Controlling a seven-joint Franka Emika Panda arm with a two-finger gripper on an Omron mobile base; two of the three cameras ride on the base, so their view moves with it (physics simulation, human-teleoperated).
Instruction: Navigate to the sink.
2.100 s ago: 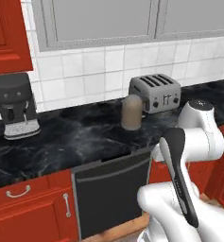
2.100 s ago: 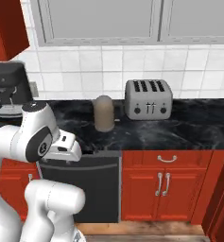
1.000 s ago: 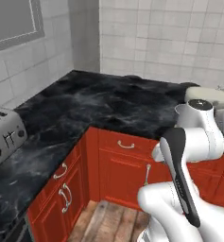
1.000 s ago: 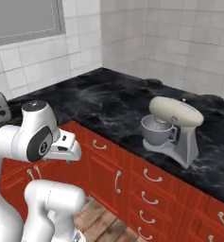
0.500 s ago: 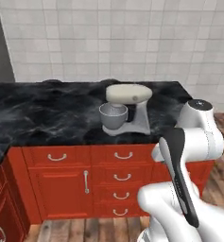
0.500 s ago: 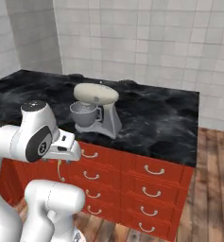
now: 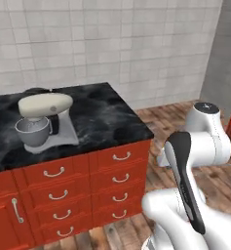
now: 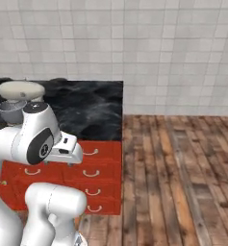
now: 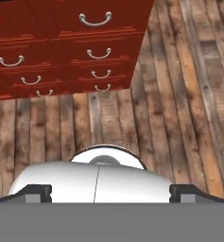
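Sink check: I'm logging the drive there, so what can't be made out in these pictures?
- Mixer: right base view, lower part hidden behind the arm.
- Counter: both base views, cut off at the left edge.
- Finger tips: hand view, mostly cut off by the bottom band; open or shut unclear.

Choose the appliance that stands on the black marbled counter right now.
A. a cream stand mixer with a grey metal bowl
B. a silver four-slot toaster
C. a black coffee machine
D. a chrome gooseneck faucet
A: the cream stand mixer with a grey metal bowl stands on the black marbled counter above the red drawers, with no other appliance beside it.
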